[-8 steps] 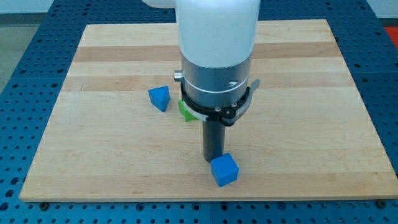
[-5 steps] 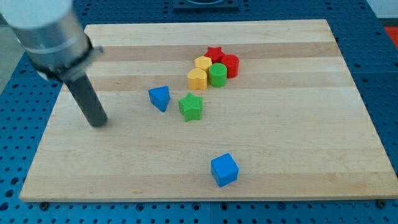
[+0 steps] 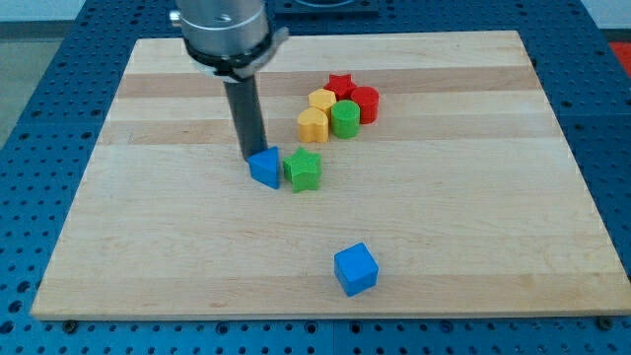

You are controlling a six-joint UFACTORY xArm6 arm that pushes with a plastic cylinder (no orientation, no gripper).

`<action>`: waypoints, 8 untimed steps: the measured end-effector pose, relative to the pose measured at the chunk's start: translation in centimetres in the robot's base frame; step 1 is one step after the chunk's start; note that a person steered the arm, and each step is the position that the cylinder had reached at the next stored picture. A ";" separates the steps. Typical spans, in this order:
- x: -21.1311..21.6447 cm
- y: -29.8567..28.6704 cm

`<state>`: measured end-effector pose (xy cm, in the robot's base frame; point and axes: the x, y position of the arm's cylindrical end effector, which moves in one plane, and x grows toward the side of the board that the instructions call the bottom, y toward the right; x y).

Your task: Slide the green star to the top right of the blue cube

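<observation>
Wooden board (image 3: 473, 227), pale and striped, resting on a blue perforated table (image 3: 30, 118); no containers anywhere. No pincer on this arm, only a dark rod; my tip (image 3: 252, 157) down at the upper-left edge of the blue triangular block (image 3: 264, 167), touching or nearly so. Green star (image 3: 304, 170) just right of that block, well up and left of the blue cube (image 3: 355, 268). Toward the view's top middle, clustered tight: red star (image 3: 340, 86), red cylinder (image 3: 365, 103), green cylinder (image 3: 344, 118), two yellow blocks (image 3: 314, 124).
</observation>
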<state>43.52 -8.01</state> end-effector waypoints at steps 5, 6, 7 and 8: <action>1.8 8.2; 3.3 11.0; 5.8 11.0; 7.4 11.0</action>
